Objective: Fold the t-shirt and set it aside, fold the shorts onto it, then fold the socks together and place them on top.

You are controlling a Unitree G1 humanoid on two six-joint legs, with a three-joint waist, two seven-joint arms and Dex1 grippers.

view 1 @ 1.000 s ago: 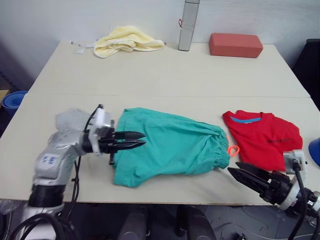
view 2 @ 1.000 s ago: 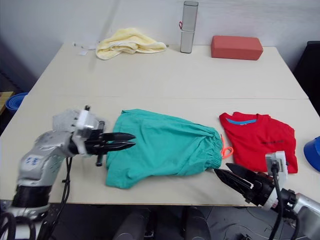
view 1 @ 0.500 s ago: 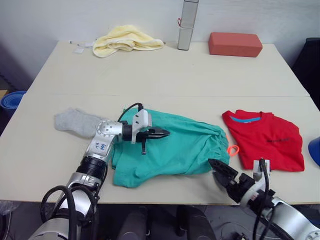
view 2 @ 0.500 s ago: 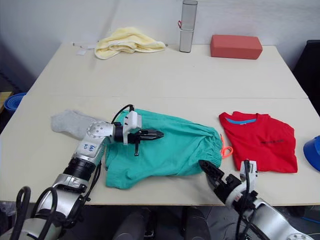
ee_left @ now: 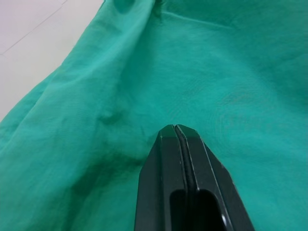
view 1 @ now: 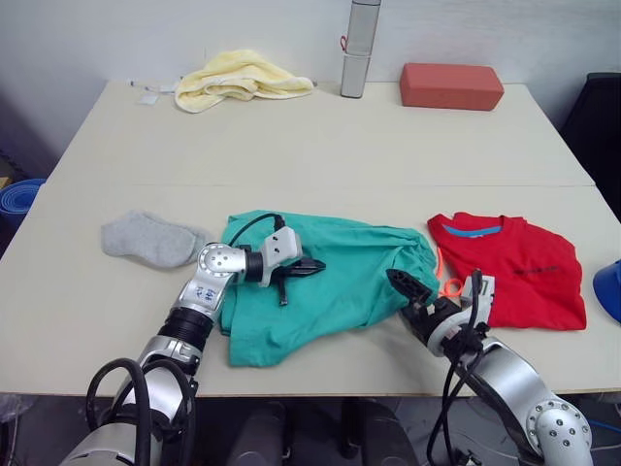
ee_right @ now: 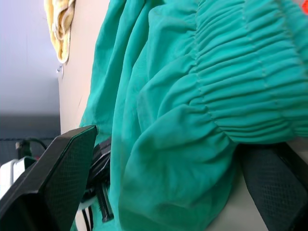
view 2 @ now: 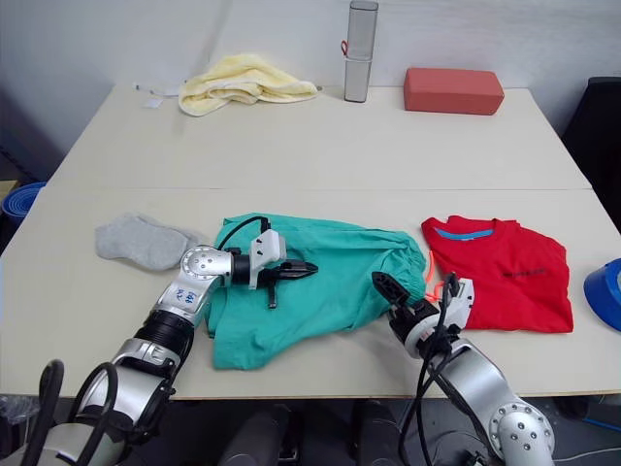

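Observation:
The teal-green shorts point(view 1: 340, 282) lie rumpled at the table's front centre, their orange drawstring point(view 1: 448, 286) at the right end. My left gripper point(view 1: 312, 265) is shut and rests on the middle of the shorts, with teal cloth point(ee_left: 120, 96) all round its tips. My right gripper point(view 1: 400, 283) is open at the bunched waistband point(ee_right: 226, 96), with a fold of that cloth between its two fingers. The red t-shirt point(view 1: 514, 267) lies folded to the right of the shorts. One grey sock point(view 1: 146, 238) lies on the table left of the shorts.
At the table's far side are a pale yellow towel point(view 1: 243, 78), a tall grey canister point(view 1: 357, 49) and a red block point(view 1: 451, 85). A blue object point(view 1: 609, 289) shows at the right edge. The table's front edge point(view 1: 320, 393) runs close below the shorts.
My right gripper has come in from the front edge to the shorts' waistband. My left gripper, above the shorts' left end earlier, now lies on the shorts.

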